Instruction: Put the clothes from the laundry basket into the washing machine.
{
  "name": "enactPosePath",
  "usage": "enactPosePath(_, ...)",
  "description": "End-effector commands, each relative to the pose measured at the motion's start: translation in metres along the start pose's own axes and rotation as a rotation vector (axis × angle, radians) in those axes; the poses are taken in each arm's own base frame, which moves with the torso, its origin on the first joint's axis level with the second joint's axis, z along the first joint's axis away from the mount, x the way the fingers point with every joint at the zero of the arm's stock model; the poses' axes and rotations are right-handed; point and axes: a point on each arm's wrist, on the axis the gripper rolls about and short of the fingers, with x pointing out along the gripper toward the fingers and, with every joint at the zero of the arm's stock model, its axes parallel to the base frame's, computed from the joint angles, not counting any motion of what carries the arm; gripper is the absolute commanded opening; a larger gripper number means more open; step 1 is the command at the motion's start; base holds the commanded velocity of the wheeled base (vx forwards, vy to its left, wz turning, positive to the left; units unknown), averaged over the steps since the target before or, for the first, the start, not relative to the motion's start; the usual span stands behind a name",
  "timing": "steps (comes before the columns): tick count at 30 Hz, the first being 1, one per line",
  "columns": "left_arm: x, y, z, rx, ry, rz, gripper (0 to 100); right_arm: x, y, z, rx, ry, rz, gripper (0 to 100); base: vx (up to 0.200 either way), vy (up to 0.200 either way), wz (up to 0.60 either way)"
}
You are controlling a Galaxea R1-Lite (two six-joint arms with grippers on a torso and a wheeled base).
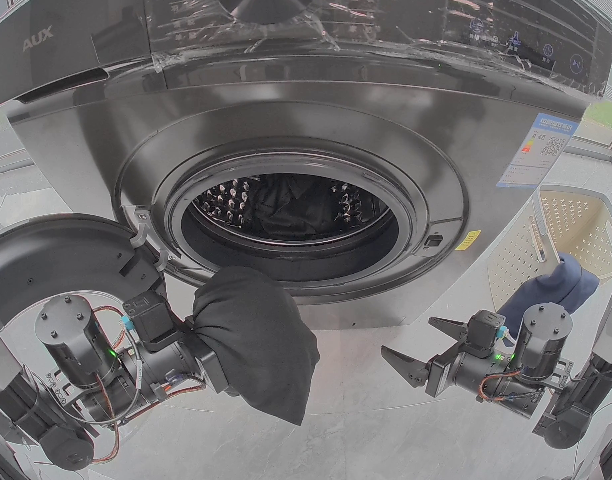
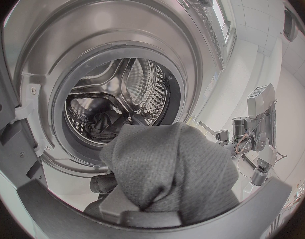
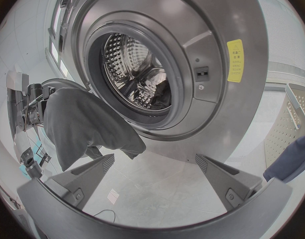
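My left gripper (image 1: 209,355) is shut on a black garment (image 1: 259,341), which drapes over its fingers just below and in front of the washing machine's round opening (image 1: 286,215). In the left wrist view the same black garment (image 2: 169,163) bulges up before the drum. A second dark garment (image 1: 286,205) (image 2: 102,125) (image 3: 160,95) lies inside the drum. To the right, my right gripper (image 1: 413,338) (image 3: 155,170) hangs open and empty above the floor. The cream laundry basket (image 1: 573,228) (image 3: 292,123) stands at the far right, with a blue garment (image 1: 553,288) (image 3: 292,156) hanging over its rim.
The machine's door (image 1: 46,255) is swung open to the left, close behind my left arm. A grey tiled floor (image 1: 359,395) lies open between the two arms. The machine's front panel (image 1: 493,141) rises behind my right arm.
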Motion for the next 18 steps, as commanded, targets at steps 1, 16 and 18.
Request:
enactPosePath(1, 0.0, -0.002, 0.0, 0.0, -0.002, -0.007, 0, -0.002, 0.002, 0.001, -0.001, -0.004, 0.008, 100, 0.0, 0.0, 0.0)
enactPosePath(16, 0.041, -0.029, -0.011, -0.003, -0.001, -0.072, 0, -0.018, 0.027, -0.012, -0.026, 0.065, 0.114, 100, 0.08, 0.0, 0.0)
enactPosePath(18, 0.058, -0.025, -0.014, -0.004, -0.014, -0.041, 0, -0.02, 0.028, -0.014, -0.028, 0.073, 0.118, 100, 0.0, 0.0, 0.0)
